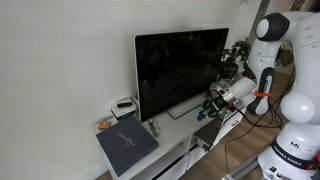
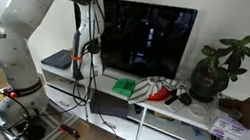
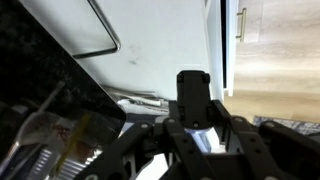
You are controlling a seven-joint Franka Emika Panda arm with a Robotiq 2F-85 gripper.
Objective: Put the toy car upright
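The tray (image 2: 125, 85) is a small bright green piece low over the white cabinet (image 2: 184, 112), in front of the black TV (image 2: 145, 38). In both exterior views my gripper (image 1: 207, 108) reaches in from the side, and the green tray (image 1: 201, 114) sits beyond its tip. My gripper (image 3: 193, 100) looks shut in the wrist view, its fingers drawn together around a dark block, with no green showing. How the tray is turned is too small to tell.
A dark grey book (image 1: 126, 146) overhangs the cabinet's end near a small white-and-black box (image 1: 125, 107). A striped cloth (image 2: 159, 89) and a potted plant (image 2: 216, 72) stand further along. The TV's wire foot (image 3: 103, 30) and the cabinet's front edge (image 3: 218, 60) are close to the gripper.
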